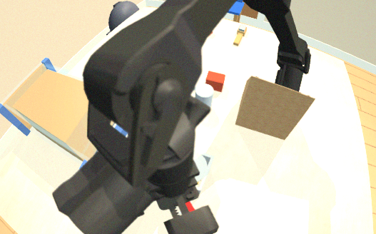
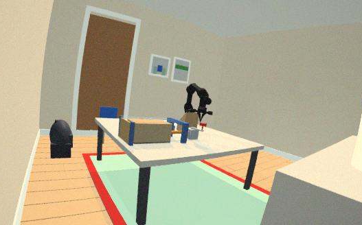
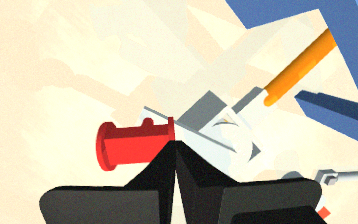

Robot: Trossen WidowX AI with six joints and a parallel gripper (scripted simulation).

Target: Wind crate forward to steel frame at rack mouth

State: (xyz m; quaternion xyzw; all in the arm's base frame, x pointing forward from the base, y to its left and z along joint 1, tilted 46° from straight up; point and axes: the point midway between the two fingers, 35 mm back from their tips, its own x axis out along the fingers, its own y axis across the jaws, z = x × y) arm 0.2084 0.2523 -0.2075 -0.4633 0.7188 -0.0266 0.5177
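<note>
The winch (image 2: 193, 134) (image 1: 203, 165) is a small grey block on the bench. In the wrist view the handle's pale crank arm (image 3: 207, 136) lies across its top, with the red grip (image 3: 137, 145) (image 2: 203, 125) (image 1: 190, 206) standing out at its end; the key is hidden. My gripper (image 3: 175, 146) (image 2: 200, 119) is shut and empty, its tips over the crank arm just beside the red grip; contact cannot be told. The tan crate (image 2: 150, 132) (image 1: 48, 103) sits flat in the cubby, with a gap between its front and the blue frame (image 2: 184, 132) (image 3: 350, 65). An orange strap (image 3: 300, 67) (image 2: 176, 132) runs toward the winch.
A tan board (image 1: 274, 108) stands behind the winch. A white cylinder (image 1: 204, 93) and a red block (image 1: 215, 81) are on the bench. A grey bolt-like tool (image 3: 350, 175) lies beside the winch. My arm covers much of the top view.
</note>
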